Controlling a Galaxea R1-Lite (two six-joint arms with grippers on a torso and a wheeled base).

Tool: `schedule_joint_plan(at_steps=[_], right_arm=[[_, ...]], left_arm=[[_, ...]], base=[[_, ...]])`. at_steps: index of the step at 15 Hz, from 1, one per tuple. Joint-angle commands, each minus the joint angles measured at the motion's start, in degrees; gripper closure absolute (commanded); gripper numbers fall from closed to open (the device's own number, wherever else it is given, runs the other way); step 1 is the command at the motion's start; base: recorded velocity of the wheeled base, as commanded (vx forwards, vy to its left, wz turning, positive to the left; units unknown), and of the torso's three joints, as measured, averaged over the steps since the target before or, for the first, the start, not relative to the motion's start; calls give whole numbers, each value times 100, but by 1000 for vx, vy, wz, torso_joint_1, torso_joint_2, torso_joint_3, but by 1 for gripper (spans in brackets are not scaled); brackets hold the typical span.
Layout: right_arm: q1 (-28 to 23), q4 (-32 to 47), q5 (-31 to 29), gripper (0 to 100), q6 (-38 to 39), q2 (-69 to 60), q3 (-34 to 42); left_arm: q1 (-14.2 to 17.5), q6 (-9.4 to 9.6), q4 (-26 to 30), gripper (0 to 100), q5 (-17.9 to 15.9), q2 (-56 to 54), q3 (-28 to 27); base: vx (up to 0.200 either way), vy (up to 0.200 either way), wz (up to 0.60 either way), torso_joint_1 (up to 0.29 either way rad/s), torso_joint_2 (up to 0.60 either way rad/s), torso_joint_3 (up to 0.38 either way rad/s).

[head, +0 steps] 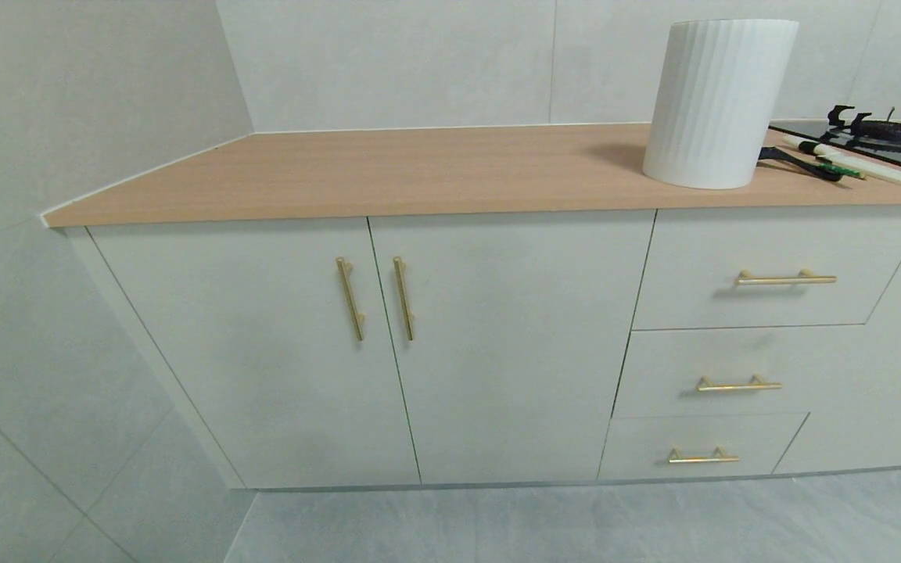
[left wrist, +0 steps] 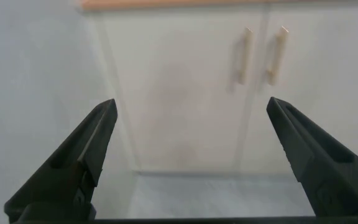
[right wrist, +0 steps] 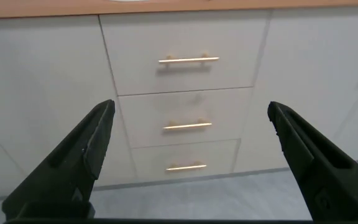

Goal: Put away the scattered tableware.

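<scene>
no readable text, labels, numbers or signs on any surface

Head view down onto counter [head: 388,168]; wrist views low, toward its doors [left wrist: 185,93], drawers [right wrist: 185,118].

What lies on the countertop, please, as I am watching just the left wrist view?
Observer: A white ribbed container stands upright on the countertop, toward the robot's right.
Operator: Is any tableware near it?
Observer: Yes, a white knife and a dark utensil lie to its right, beside the stove burner.
Operator: How is the right gripper?
Observer: The right gripper is open, facing three drawers with gold handles.
</scene>
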Motion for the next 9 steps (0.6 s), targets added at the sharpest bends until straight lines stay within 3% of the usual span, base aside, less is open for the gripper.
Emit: schedule_joint_plan(at_steps=[1, 3, 5, 7, 9], right_arm=[[-268, 362, -67, 0, -221, -1200, -83], [-681, 336, 39, 0, -257, -1358, -110], [-884, 511, 153, 0, -415, -1771, 268], [-892, 476, 162, 0, -230, -1771, 831], [-892, 301, 302, 0, -177, -1771, 1525]], left_arm=[[308, 70, -1, 0, -3, -850, 286], [431, 70, -89, 0, 32, -955, 523], [537, 131, -616, 0, 235, -955, 1086], [1064, 157, -643, 0, 112, -1289, 1393], [1143, 175, -520, 0, -108, -1509, 1806]], base=[[0, 0, 0, 0, 0, 0], [0, 0, 0, 0, 0, 0], [0, 0, 0, 0, 0, 0], [0, 0, 0, 0, 0, 0], [0, 0, 0, 0, 0, 0]])
